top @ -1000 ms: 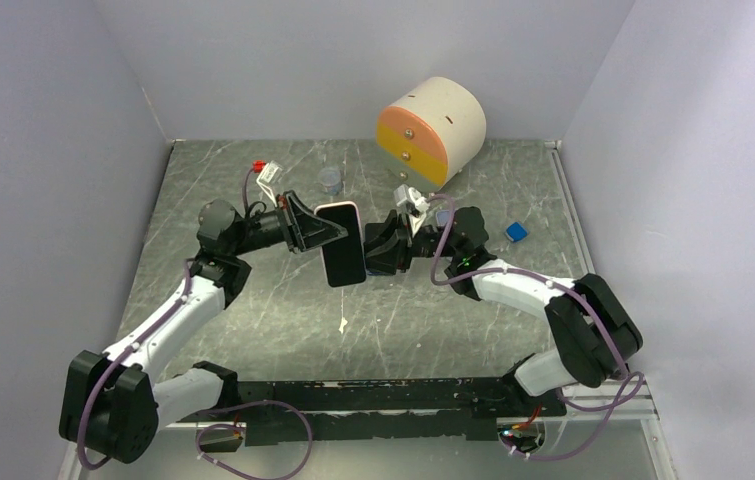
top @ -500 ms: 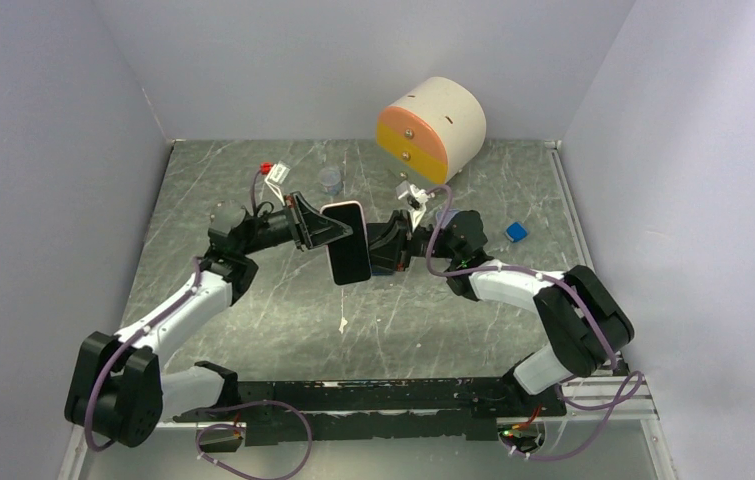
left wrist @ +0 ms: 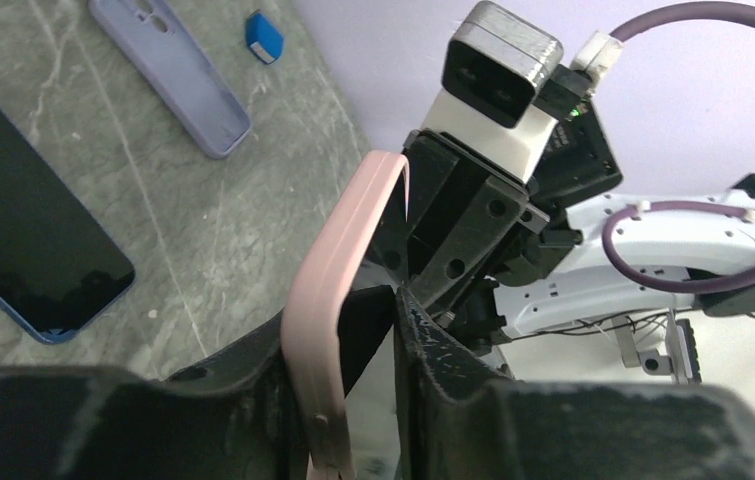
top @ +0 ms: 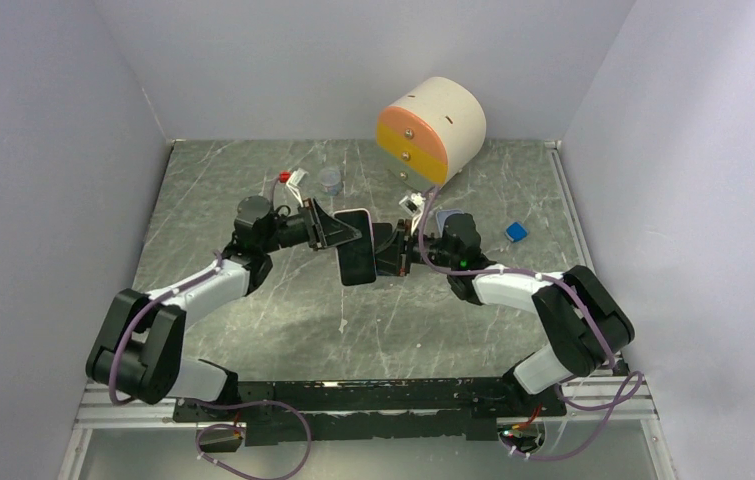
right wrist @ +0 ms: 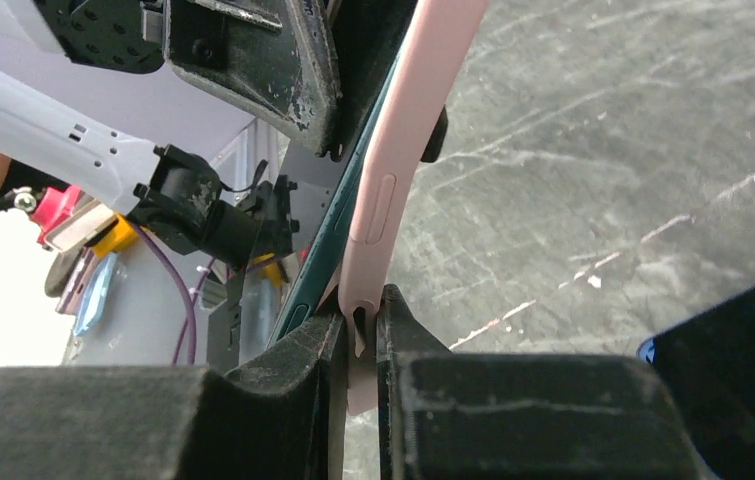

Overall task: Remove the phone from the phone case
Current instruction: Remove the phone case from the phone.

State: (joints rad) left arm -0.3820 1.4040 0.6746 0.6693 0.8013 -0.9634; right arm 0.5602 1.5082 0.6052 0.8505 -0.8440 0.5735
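Observation:
A phone (top: 358,262) in a pink case is held upright above the table's middle, between both grippers. My left gripper (top: 341,232) is opening on its left side; in the left wrist view (left wrist: 353,310) the pink case (left wrist: 338,290) lies against one finger. My right gripper (top: 383,256) is shut on the pink case's edge (right wrist: 403,170), also in its wrist view (right wrist: 361,320). There the phone's teal side (right wrist: 338,230) stands slightly apart from the case near my fingers.
A second dark phone (left wrist: 23,220) and an empty lavender case (left wrist: 173,60) lie on the table, with a small blue block (top: 516,232) to the right. A pink-and-orange drawer unit (top: 431,130) stands at the back. A small clear cup (top: 330,180) is nearby.
Both grippers have carried the cased phone a little to the right and down toward the table. The left arm has stretched out more. The left gripper has begun to open, and the right one has closed on the case.

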